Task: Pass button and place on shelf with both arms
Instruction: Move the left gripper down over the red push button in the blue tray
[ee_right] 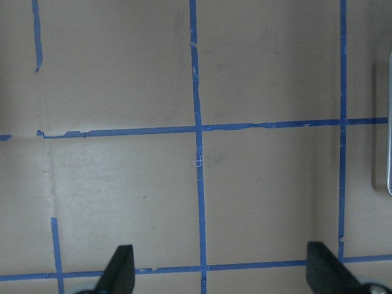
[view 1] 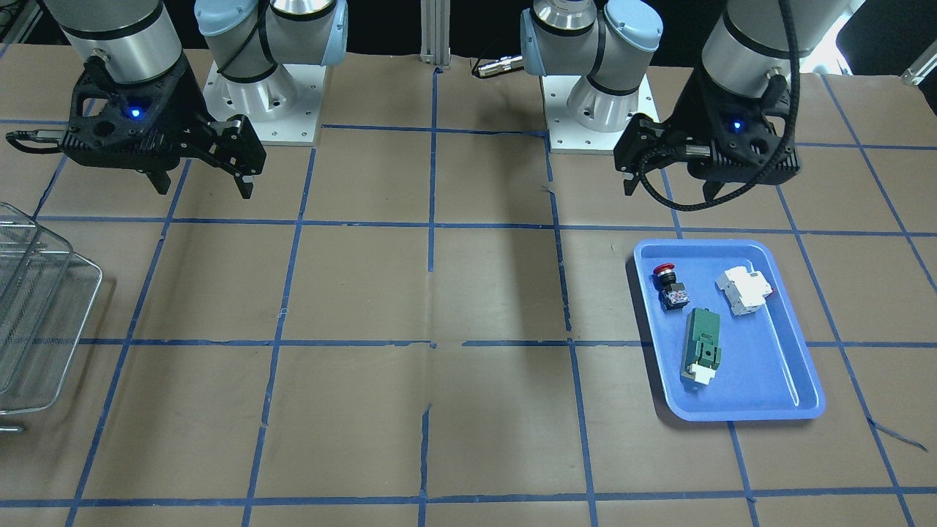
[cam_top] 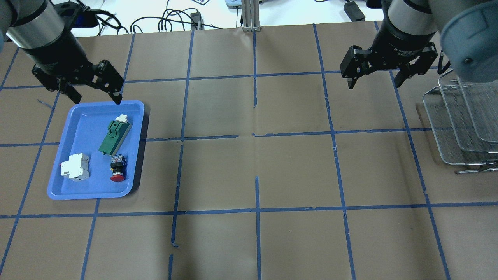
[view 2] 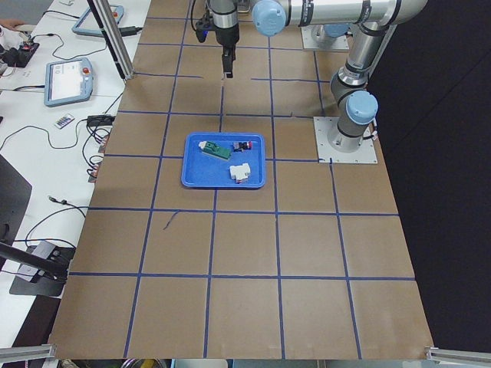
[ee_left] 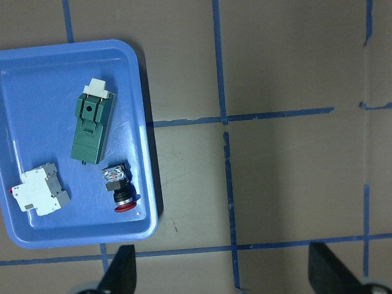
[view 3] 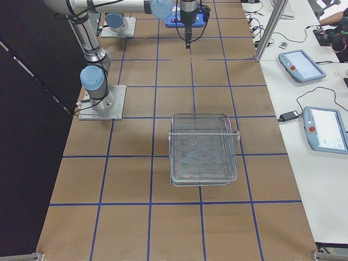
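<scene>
The button (view 1: 670, 288), red cap on a black body, lies on its side in the blue tray (view 1: 761, 359). It also shows in the overhead view (cam_top: 117, 170) and the left wrist view (ee_left: 119, 187). My left gripper (cam_top: 96, 99) is open and empty, hovering above the tray's far edge, apart from the button; it also shows in the front view (view 1: 671, 194). My right gripper (cam_top: 374, 84) is open and empty above bare table, beside the wire-mesh shelf (cam_top: 459, 120). The shelf stands at the table's right end (view 3: 203, 149).
The tray also holds a green relay block (cam_top: 114, 136) next to the button and a white circuit breaker (cam_top: 75, 168). The brown paper table top (cam_top: 256, 171) has blue tape grid lines. Both arm bases (view 1: 607, 110) stand at the robot's edge of the table.
</scene>
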`<state>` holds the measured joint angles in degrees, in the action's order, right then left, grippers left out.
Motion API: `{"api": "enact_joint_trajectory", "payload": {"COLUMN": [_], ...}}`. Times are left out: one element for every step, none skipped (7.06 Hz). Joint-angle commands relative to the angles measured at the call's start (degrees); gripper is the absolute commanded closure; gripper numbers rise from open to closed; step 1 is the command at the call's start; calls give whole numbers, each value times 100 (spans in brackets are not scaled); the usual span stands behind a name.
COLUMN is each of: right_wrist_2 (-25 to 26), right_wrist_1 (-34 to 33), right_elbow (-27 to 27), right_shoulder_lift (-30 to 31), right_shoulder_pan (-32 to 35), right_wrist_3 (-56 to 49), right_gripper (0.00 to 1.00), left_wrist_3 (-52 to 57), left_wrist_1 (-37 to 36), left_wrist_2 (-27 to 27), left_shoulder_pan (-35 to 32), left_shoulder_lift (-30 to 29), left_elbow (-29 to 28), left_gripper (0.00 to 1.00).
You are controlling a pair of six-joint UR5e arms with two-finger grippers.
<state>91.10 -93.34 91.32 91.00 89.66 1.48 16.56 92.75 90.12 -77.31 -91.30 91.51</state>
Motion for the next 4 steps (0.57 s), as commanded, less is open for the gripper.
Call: {"api": "enact_joint_trajectory", "payload": {"right_wrist_2": [-4, -4, -4, -4], "right_wrist_1": [0, 0, 0, 9], "right_elbow": [0, 0, 0, 0], "right_shoulder_lift": [-3, -3, -3, -3], "right_shoulder_pan": [-1, -10, -10, -10], "right_wrist_3": [-7, -7, 2, 2], "right_gripper": [0, 0, 0, 0], "left_wrist_3": [1109, 1148, 1122, 1104], "left_wrist_1": [-1112, -2111, -3052, -3723], "left_wrist_2": [-222, -214, -180, -162], "left_shoulder_pan": [952, 972, 981, 981], "left_shoulder_lift": [-168, -247, -422, -598], "left_elbow": [1118, 1785, 2383, 2737], "left_gripper": [0, 0, 0, 0]}}
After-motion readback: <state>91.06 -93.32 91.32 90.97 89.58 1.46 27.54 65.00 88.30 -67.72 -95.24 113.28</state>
